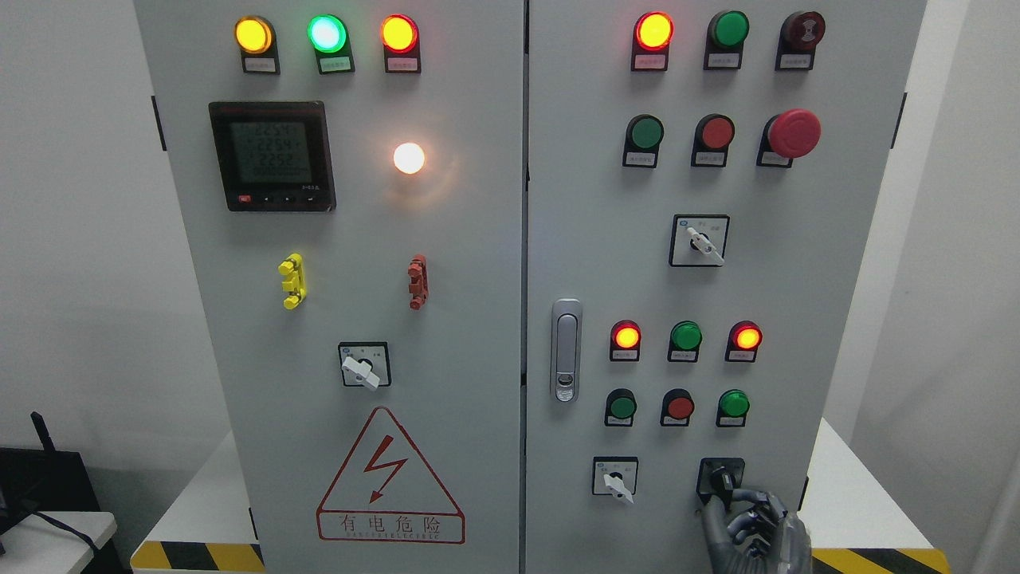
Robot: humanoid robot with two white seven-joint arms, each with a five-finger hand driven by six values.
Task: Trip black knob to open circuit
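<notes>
Metallic, jointed fingers [737, 522] of the right hand [753, 530] are curled beneath the small black knob [722, 481], fingertips touching it on the grey panel [797, 319].

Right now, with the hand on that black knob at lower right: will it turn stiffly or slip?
Likely stiff: the black knob is a panel-mounted selector on the cabinet door, so it probably clicks between positions. Slip is possible: it looks small and smooth, and the right hand meets it only at the fingers. It should rotate, not lift off.

Grey cabinet [478, 319], black knob [722, 481], red-outlined warning triangle [390, 478], yellow-black striped base [195, 556]
</notes>
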